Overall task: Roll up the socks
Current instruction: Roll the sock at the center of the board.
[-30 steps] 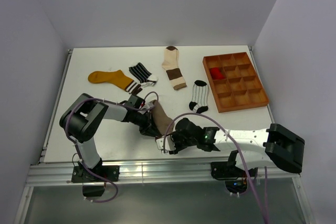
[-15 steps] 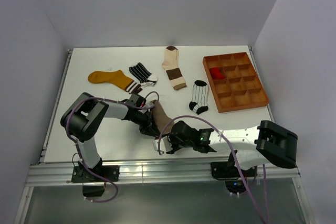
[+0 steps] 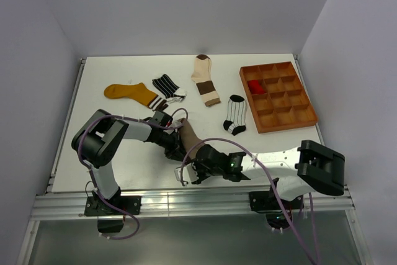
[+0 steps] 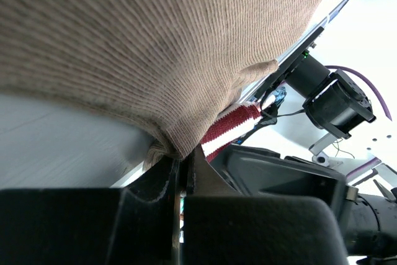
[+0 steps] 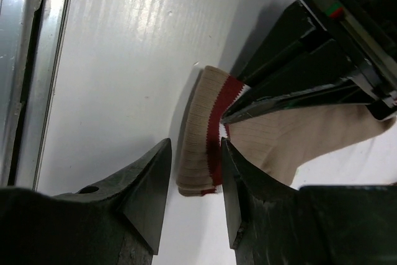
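**Taupe sock** (image 3: 188, 136): soft, fine ribbed knit. It lies near the front edge of the white counter (image 3: 93, 85), between the two arms. Its cuff (image 5: 208, 131) is banded dark red and white and bent into a curved flap standing up off the glossy, faintly streaked surface.

**Left end effector** (image 4: 180, 175): black fingers closed tight, with a gathered pinch of the taupe knit clamped between them. From there the cloth drapes in a slack fold that fills most of the left wrist view.

**Right end effector** (image 5: 193, 175): wedge-shaped black fingers part-way apart, astride the end of the cuff. The cuff touches one finger. Cannot tell whether the pair actually squeezes it.

**In the way:** the left end effector's body lies across the sock just behind the cuff. From above, both wrists and a looping purple cable (image 3: 217, 142) cover much of the sock.

**Farther back, well apart, all lying flat:**
- mustard sock (image 3: 129, 93)
- black-white striped sock (image 3: 166, 85), just beside the mustard one
- cream-and-brown sock (image 3: 204, 79)
- white pinstriped sock (image 3: 236, 114), near the tray

**Right side:** a rigid brown tray (image 3: 286, 126) of square cells. A red sock (image 3: 255, 85) is bunched in its left column, second cell from the far edge.
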You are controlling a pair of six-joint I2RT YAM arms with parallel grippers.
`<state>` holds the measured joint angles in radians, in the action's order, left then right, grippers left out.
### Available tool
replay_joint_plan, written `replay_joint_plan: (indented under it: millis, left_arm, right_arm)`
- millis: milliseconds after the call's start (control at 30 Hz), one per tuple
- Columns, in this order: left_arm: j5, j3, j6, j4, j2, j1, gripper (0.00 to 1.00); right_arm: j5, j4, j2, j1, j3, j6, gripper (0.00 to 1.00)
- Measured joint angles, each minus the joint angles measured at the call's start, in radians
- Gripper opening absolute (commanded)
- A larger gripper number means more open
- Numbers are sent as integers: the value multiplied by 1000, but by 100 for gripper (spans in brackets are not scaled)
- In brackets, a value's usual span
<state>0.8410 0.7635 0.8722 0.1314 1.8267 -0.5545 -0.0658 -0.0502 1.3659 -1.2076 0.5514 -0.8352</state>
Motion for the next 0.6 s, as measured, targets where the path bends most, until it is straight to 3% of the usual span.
replay_joint_plan:
  millis: [133, 467, 600]
  left_arm:
    - [0, 0, 0, 0, 0, 1, 5]
    - [1, 0, -6, 2, 0, 6, 8]
    - [0, 0, -3, -1, 0, 7, 11]
  right_arm:
    - [5, 23, 43, -4, 21, 1, 41]
    - [19, 90, 108, 13, 95, 29, 16]
    - [-29, 138, 108, 50, 121, 42, 10]
